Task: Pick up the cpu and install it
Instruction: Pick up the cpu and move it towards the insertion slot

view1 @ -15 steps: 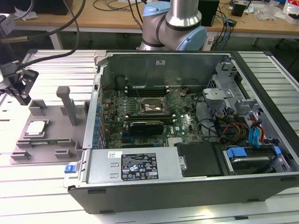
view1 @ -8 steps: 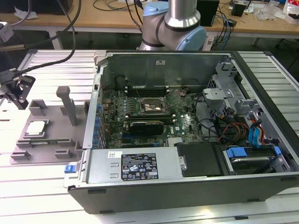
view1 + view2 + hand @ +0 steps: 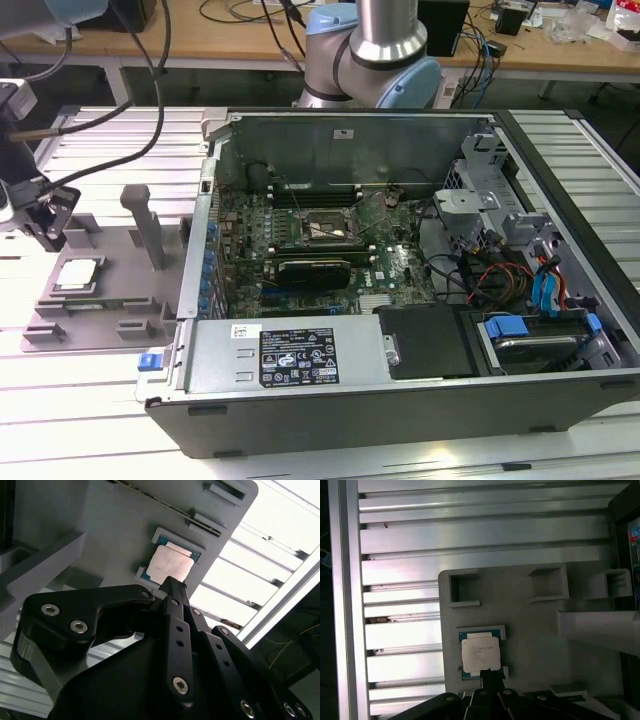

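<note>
The cpu lies in the grey tray at the exterior view's left. The pincer hangs over its edge, tips together.

Ext. view: gripper sits at the frame edge on the exterior view's left, partly cut off. Arm cropped up top. Cpu too small there for surface detail. Both wrist views: gripper body blocks part of the tray and covers one cpu edge (touching or apart, can't tell). First wrist view: PC case just a cropped sliver.
</note>
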Action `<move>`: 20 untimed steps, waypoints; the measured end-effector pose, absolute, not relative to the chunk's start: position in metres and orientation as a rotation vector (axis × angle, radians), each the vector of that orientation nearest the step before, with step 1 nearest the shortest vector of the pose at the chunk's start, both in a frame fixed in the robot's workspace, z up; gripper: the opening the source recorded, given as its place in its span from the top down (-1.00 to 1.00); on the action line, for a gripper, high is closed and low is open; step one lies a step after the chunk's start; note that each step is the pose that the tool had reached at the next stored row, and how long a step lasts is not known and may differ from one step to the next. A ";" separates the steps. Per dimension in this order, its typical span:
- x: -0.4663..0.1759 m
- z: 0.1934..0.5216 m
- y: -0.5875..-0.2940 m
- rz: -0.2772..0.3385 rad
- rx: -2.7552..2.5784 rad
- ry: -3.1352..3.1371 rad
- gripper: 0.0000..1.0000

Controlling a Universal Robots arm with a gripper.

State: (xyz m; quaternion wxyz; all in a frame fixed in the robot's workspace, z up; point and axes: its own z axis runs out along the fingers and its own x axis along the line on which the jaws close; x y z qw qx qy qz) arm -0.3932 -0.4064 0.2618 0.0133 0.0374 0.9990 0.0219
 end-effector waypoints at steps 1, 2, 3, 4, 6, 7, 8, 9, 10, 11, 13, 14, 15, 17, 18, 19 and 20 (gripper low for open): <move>-0.393 0.259 -0.406 0.068 0.117 3.112 0.79; -0.394 0.256 -0.406 0.068 0.117 3.112 0.79; -0.394 0.254 -0.406 0.068 0.117 3.112 0.79; -0.394 0.252 -0.406 0.068 0.117 3.112 0.79; -0.395 0.246 -0.406 0.068 0.117 3.112 0.79; -0.395 0.243 -0.406 0.068 0.117 3.112 0.79; -0.395 0.239 -0.406 0.068 0.117 3.112 0.79; -0.395 0.237 -0.406 0.068 0.117 3.112 0.79; -0.395 0.235 -0.406 0.068 0.117 3.112 0.79; -0.395 0.233 -0.406 0.068 0.117 3.112 0.79; -0.395 0.229 -0.406 0.068 0.117 3.112 0.79; -0.396 0.227 -0.406 0.068 0.117 3.112 0.79; -0.396 0.226 -0.406 0.068 0.117 3.112 0.79; -0.396 0.221 -0.406 0.068 0.108 3.112 0.79; -0.396 0.219 -0.406 0.068 0.107 3.112 0.79; -0.396 0.218 -0.406 0.068 0.106 3.112 0.79; -0.397 0.215 -0.406 0.068 0.104 3.112 0.79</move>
